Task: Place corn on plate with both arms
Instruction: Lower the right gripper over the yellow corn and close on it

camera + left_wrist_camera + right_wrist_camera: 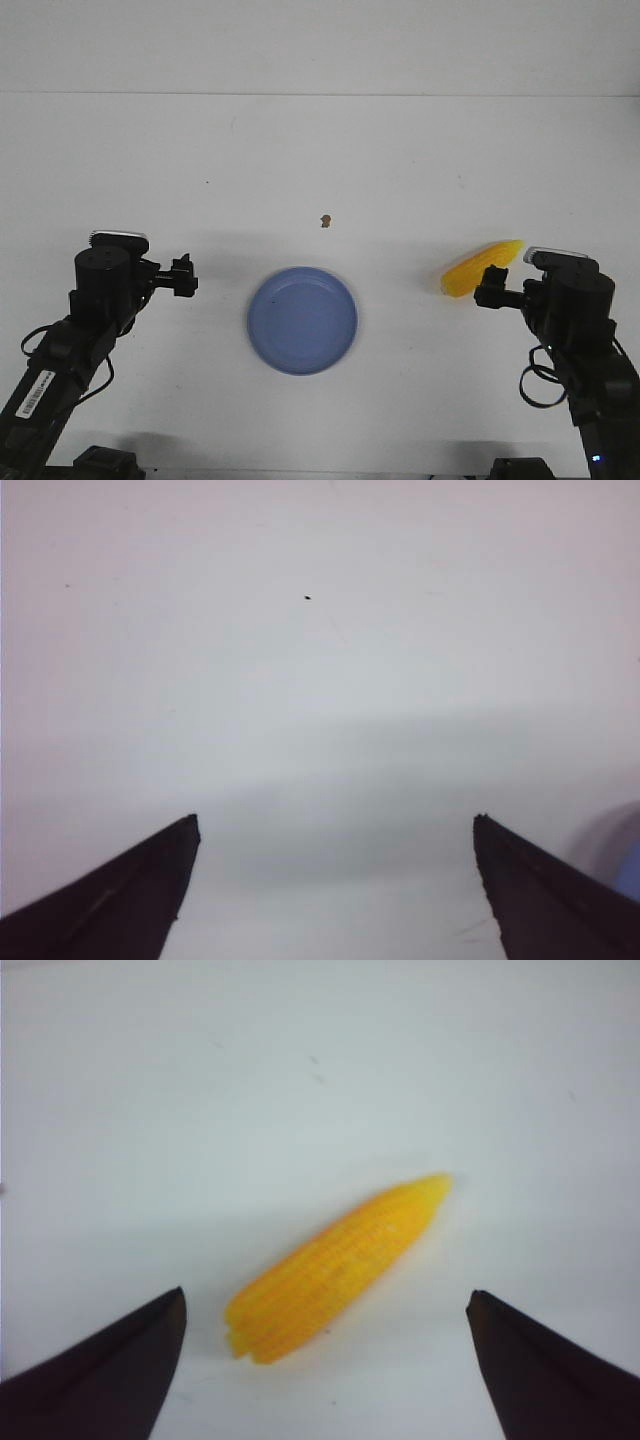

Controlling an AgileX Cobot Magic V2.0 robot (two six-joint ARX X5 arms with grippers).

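1. Corn (335,1272): bright yellow surface, ribbed in fine kernel rows, faint sheen; a moulded-plastic look is given.
2. Plate (302,320): smooth blue-lavender plastic, satin finish, soft highlight seen along the raised rim.
3. Table (330,160): white, smooth, matt; a few tiny dark specks are noted.
4. Left gripper (335,900) fingers (120,905): black, matt, smooth faces, hard plastic by appearance.
5. Right gripper (325,1375) fingers (555,1370): same black matt finish, no gloss seen.
6. Arm housings: black, low-sheen casings; the grey-silver camera block (118,237) on the left wrist looks lightly metallic.
7. Cables (540,385): black, smooth jacket.
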